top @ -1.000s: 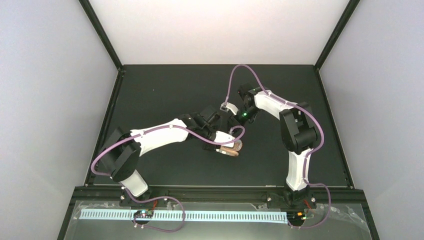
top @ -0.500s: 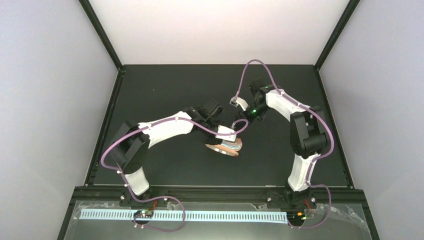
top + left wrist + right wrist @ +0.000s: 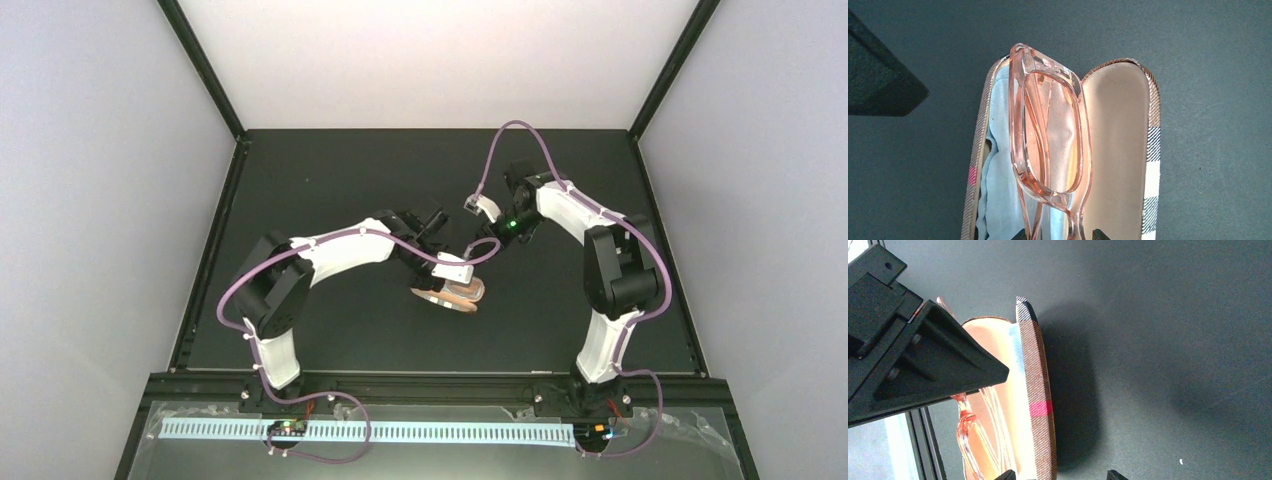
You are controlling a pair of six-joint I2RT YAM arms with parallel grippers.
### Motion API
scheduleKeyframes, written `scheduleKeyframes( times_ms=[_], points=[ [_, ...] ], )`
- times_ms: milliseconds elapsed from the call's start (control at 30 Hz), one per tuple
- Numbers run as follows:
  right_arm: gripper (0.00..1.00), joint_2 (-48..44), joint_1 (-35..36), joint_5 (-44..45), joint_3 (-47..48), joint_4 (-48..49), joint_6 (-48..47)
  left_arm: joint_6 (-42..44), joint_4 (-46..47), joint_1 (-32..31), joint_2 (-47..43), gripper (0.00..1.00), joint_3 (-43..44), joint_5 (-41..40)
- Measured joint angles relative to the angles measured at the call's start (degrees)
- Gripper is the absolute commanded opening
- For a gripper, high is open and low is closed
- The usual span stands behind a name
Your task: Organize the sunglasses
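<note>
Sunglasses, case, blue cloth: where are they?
sunglasses point(image 3: 1017, 130), left wrist view, on the frame's rim.
case point(image 3: 1115, 150), left wrist view, on its tan lining.
blue cloth point(image 3: 998, 170), left wrist view, on its middle.

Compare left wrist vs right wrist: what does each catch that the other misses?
Left wrist only: a look straight into the open case, with the blue cloth in one half and bare tan lining in the other. It also shows a whole lens of the sunglasses, pinched by the left gripper over the case.
Right wrist only: the case's plaid outer wall side-on, the left gripper's black body from outside, and the right gripper open, holding nothing.
Both: case, sunglasses, dark table.
</note>
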Motion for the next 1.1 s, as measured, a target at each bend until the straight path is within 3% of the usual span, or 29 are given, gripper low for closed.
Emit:
scheduleKeyframes(
  times_ms=[1100],
  points=[
    [0.49, 0.0, -0.9, 0.1, -1.7, 1.2, 0.2, -1.1, 3.2, 0.7, 3.5, 0.34, 0.5, 1.1]
  ],
)
